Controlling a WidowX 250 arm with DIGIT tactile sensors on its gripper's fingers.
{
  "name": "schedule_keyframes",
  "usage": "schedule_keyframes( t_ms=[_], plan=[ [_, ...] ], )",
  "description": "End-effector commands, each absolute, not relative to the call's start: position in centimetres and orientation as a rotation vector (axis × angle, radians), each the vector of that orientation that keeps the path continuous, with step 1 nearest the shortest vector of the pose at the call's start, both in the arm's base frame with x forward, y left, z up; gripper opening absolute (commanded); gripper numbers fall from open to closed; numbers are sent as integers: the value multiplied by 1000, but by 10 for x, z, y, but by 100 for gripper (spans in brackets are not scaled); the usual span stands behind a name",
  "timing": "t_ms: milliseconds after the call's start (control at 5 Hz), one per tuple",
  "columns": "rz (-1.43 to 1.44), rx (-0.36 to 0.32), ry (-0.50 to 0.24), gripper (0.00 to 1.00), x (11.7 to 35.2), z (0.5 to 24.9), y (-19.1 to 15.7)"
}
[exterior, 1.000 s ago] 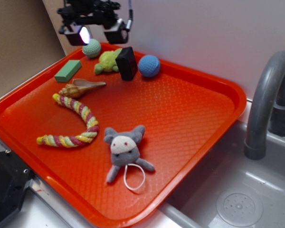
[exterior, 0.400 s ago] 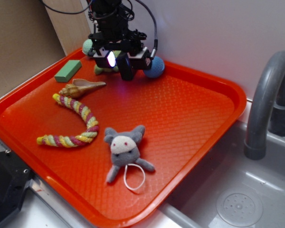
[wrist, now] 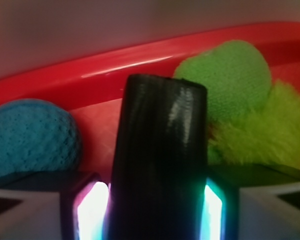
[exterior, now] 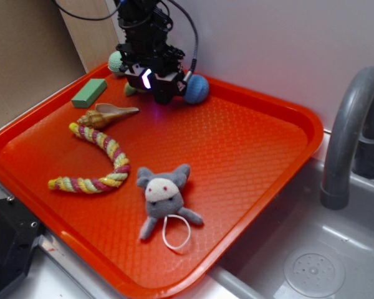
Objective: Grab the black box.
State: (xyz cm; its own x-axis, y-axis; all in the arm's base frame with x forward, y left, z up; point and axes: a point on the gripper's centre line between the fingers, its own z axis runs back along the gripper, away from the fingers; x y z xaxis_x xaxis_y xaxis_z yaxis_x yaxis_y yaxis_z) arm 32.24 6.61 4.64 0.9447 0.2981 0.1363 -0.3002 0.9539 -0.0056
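The black box (wrist: 160,150) stands upright at the back of the orange tray (exterior: 249,156), between a blue ball (wrist: 30,137) and a green plush toy (wrist: 240,100). My gripper (wrist: 157,210) has come down over the box, and its two glowing pads press against the box's left and right sides. From the exterior view the gripper (exterior: 154,84) covers most of the box, so only its lower part (exterior: 164,96) shows. The blue ball (exterior: 196,89) lies just to its right.
A flat green block (exterior: 90,92), a teal ball (exterior: 115,61), a shell (exterior: 107,114), a striped rope (exterior: 100,159) and a grey plush animal (exterior: 162,196) also lie on the tray. The wall rises close behind. A grey faucet (exterior: 352,131) and sink (exterior: 311,261) are at the right.
The gripper came down from above the tray's back corner onto the black box, and its pads have moved in against the box's sides.
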Motion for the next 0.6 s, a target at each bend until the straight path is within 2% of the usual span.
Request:
schedule_keyframes(
  t_ms=[0, 200, 400],
  plan=[
    [261, 86, -230, 0, 315, 102, 62],
    [208, -48, -247, 0, 281, 153, 45],
    [161, -67, -130, 0, 255, 206, 27]
  ],
)
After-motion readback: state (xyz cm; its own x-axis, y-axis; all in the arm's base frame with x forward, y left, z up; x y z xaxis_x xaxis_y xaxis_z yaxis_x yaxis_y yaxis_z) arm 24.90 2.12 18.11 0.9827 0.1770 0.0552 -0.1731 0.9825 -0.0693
